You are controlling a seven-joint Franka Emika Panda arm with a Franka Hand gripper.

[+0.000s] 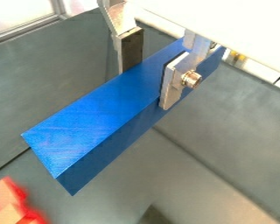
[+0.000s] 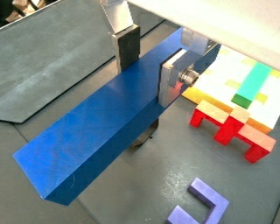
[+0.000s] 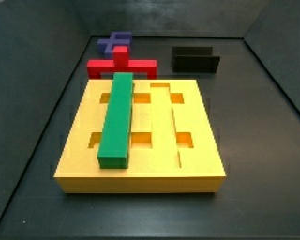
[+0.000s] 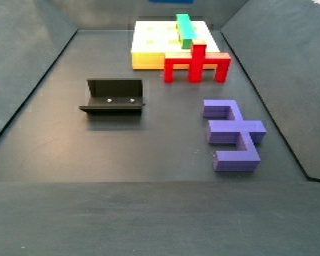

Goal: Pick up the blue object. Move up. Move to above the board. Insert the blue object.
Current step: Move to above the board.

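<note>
In both wrist views my gripper [image 1: 154, 66] [image 2: 150, 66] is shut on the blue object [image 1: 101, 122] [image 2: 95, 131], a long plain blue bar. One dark pad [image 2: 127, 48] presses one long side and the silver finger plate [image 2: 174, 80] presses the other. The bar hangs above the dark floor. The yellow board [image 2: 230, 74] lies beyond the bar's far end, to one side. It also shows in both side views [image 3: 197, 141] [image 4: 152, 45]. A green bar [image 3: 119, 117] [image 4: 186, 25] lies in one of its grooves. The gripper shows in neither side view, and the blue bar shows only at the top edge of one.
A red branched piece [image 3: 121, 67] [image 4: 199, 64] [image 2: 224, 118] stands just off the board's end. A purple-blue angular block [image 3: 115, 42] [image 4: 232, 133] [image 2: 201, 203] lies on the floor past it. The fixture [image 3: 195, 60] [image 4: 113, 97] stands apart. Dark walls surround the floor.
</note>
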